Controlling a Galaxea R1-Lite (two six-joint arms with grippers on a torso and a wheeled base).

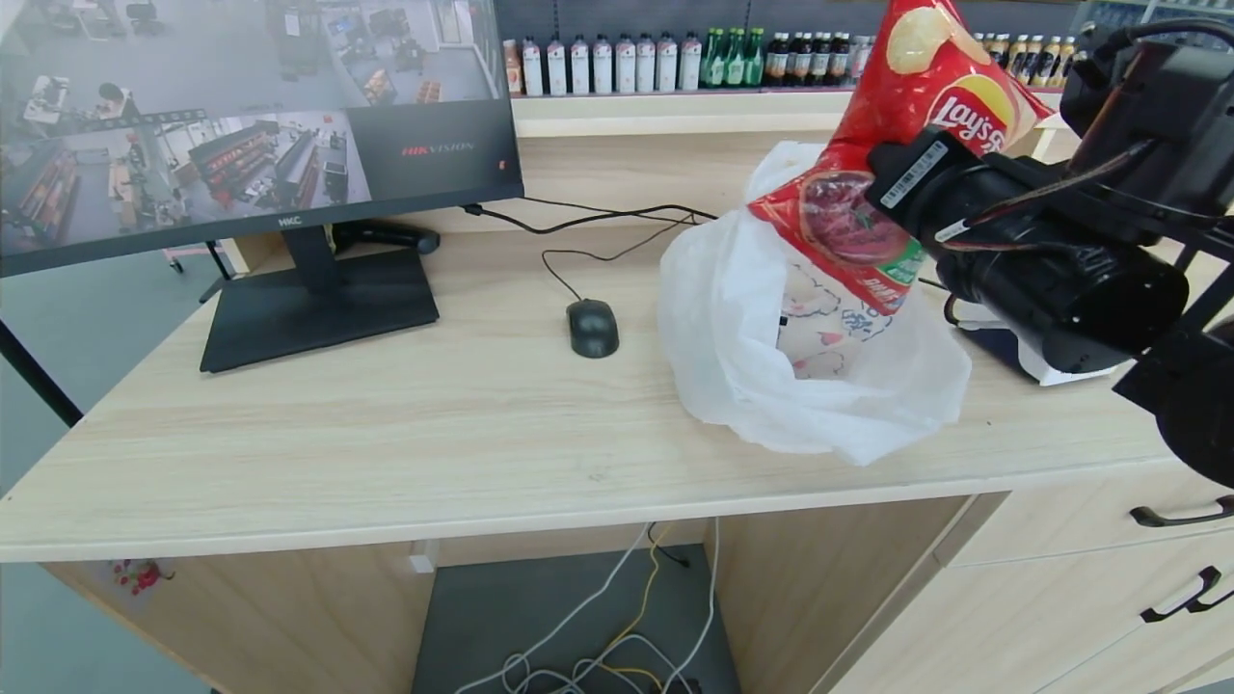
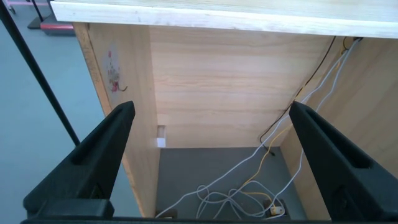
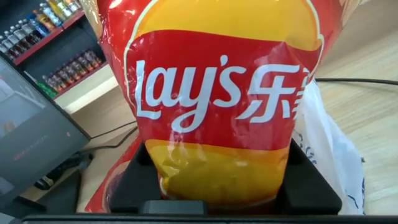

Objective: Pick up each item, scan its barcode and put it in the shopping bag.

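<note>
Chips bag hangs over the shopping bag at right on the counter in the head view. Right wrist view adds the right gripper clamped on it; left wrist view, the left gripper spread wide, empty, low before the counter.

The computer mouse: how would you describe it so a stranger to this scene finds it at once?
On the long wooden counter, look between the monitor's black stand and the white shopping bag. The mouse lies there alone, small, dark and oval, trailing a thin cable.
</note>
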